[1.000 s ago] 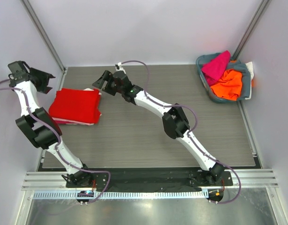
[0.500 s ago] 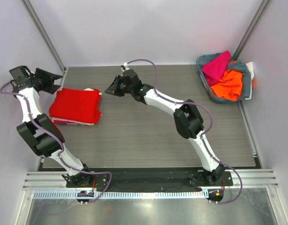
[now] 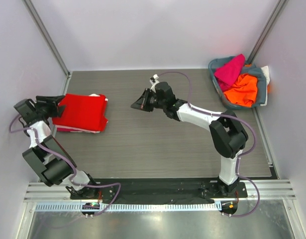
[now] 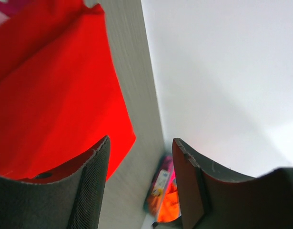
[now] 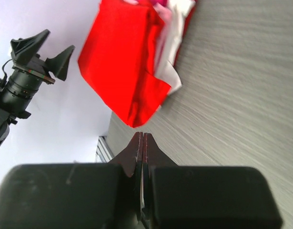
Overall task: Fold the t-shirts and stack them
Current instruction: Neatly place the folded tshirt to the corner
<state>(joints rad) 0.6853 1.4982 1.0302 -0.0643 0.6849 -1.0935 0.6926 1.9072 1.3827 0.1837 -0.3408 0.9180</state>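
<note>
A folded bright red t-shirt (image 3: 82, 112) tops a small stack at the table's left, with white and pink edges (image 3: 100, 97) peeking out beneath it. My left gripper (image 3: 56, 105) hovers open at the stack's left edge with nothing between its fingers; in the left wrist view the red t-shirt (image 4: 51, 86) fills the left side beyond my open left gripper (image 4: 141, 140). My right gripper (image 3: 138, 105) is shut and empty over bare table, to the right of the stack. The right wrist view shows my right gripper (image 5: 142, 136) pressed together, the red t-shirt (image 5: 122, 67) ahead of it.
A grey-blue basket (image 3: 259, 94) at the back right corner holds magenta (image 3: 230, 69), orange (image 3: 242, 89) and white cloth. Walls close in on the table at the left, back and right. The left gripper (image 5: 41, 52) appears in the right wrist view beyond the stack.
My right gripper has shut and drawn away to the right from the stack. My left arm has swung down and nearer, bringing its gripper to the red t-shirt's left edge.
</note>
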